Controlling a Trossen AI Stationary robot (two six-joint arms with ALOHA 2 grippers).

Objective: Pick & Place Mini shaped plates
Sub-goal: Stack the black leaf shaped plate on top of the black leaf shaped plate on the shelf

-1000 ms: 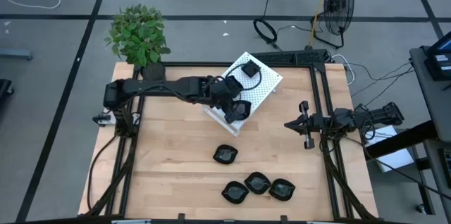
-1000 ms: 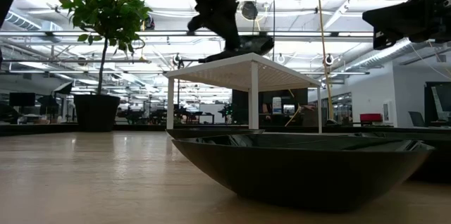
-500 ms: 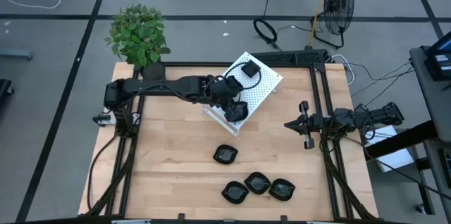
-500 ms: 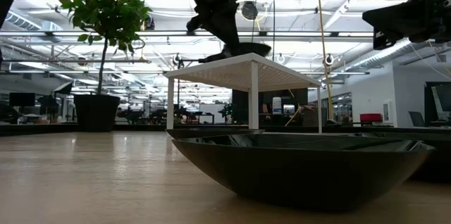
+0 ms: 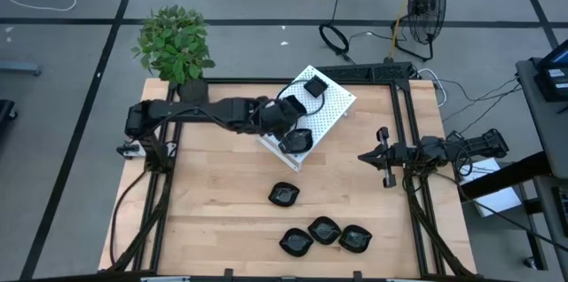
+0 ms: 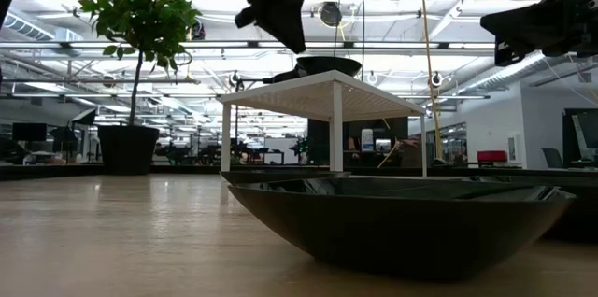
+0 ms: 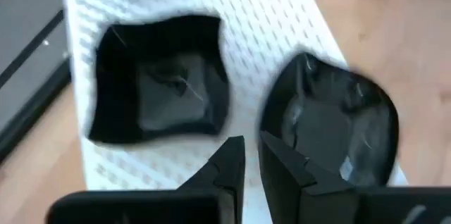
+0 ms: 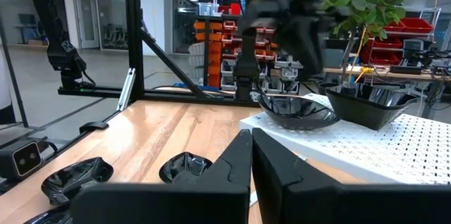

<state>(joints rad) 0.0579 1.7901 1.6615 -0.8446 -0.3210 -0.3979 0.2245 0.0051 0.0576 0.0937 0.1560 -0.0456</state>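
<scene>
A: Why does the glossy black round-rimmed mini plate (image 5: 299, 139) sit on the near-left corner of the white perforated box (image 5: 308, 114)?

B: I judge that is the drop spot. It rests flat there, bowl up, and the left end effector (image 5: 286, 128) hangs just above it with its fingers parted a little and nothing between them, which reads as a release.

A: And its neighbour?

B: A glossy black square dish (image 7: 158, 76) sits beside it on the same top, apart from it, also bowl up. Another dark piece lies farther along the box.

A: Any long axis?

B: Hardly. The round one is near-symmetric; its wavy rim gives no clear heading.

A: The rest?

B: Four black petal-rimmed dishes (image 5: 324, 230) lie on the wooden bench (image 5: 213, 202), near side, right of centre. The right end effector (image 5: 383, 157) waits closed and empty at the right edge.
</scene>
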